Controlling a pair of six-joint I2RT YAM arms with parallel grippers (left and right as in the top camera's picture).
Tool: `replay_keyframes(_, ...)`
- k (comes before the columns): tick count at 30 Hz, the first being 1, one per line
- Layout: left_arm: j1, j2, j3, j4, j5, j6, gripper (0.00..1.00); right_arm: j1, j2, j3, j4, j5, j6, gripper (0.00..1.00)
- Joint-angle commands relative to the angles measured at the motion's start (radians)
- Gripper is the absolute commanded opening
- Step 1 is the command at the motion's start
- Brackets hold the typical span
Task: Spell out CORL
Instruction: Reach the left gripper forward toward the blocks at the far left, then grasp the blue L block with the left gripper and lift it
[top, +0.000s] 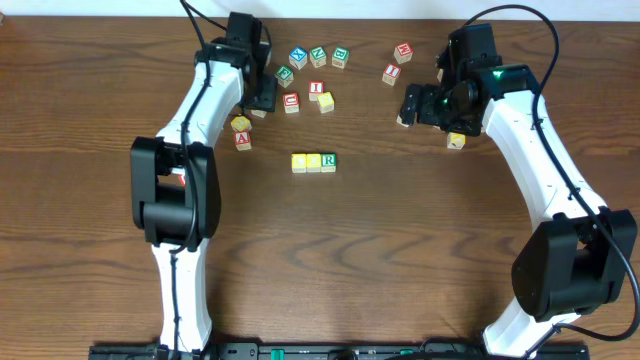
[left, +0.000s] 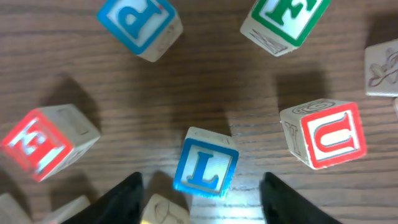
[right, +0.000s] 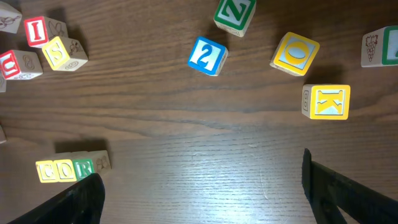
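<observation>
Inspecting the L cube (left: 205, 163) first: it is sitting flat on the table (left: 186, 93), blue letter up and turned a little askew, in the loose cluster of cubes at the far side, on my left. I am holding my left gripper (left: 200, 186) over it with the jaws released. The cube is lying partly between my fingertips (left: 127, 193) with bare wood showing on either side, so I am not touching it. From overhead my wrist is hiding this cube and I cannot make it out there.

The C cube (top: 299, 162), O cube (top: 313, 162) and R cube (top: 328, 162) are standing in a tight row at mid-table, touching side to side, with the R at the right end.

Around the L cube, a red U cube (left: 326, 134), a red E cube (left: 46, 143), a blue P cube (left: 140, 25) and a green cube (left: 283, 22) are lying near it but apart from it.

My right gripper (right: 202, 171) is hovering over the right part of the table, jaws spread wide and grasping nothing, with a yellow K cube (right: 326, 101) lying ahead of it.
</observation>
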Motion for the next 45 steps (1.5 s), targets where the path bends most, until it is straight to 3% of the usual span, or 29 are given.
replay_keyframes(1,-0.011,0.037,0.018,0.004,-0.003,0.013,0.56,0.003,-0.018,-0.002,-0.002,0.004,-0.011,0.96)
replay_keyframes(20,-0.011,0.045,-0.041,0.082,-0.007,0.013,0.50,0.010,-0.018,-0.002,-0.002,0.005,-0.011,0.96)
replay_keyframes(34,-0.011,0.045,-0.051,0.079,-0.006,-0.014,0.36,0.010,-0.018,-0.003,-0.018,0.005,-0.011,0.98)
replay_keyframes(45,-0.011,0.045,-0.104,0.111,-0.007,-0.025,0.36,0.010,-0.018,-0.004,-0.027,0.004,-0.011,0.98)
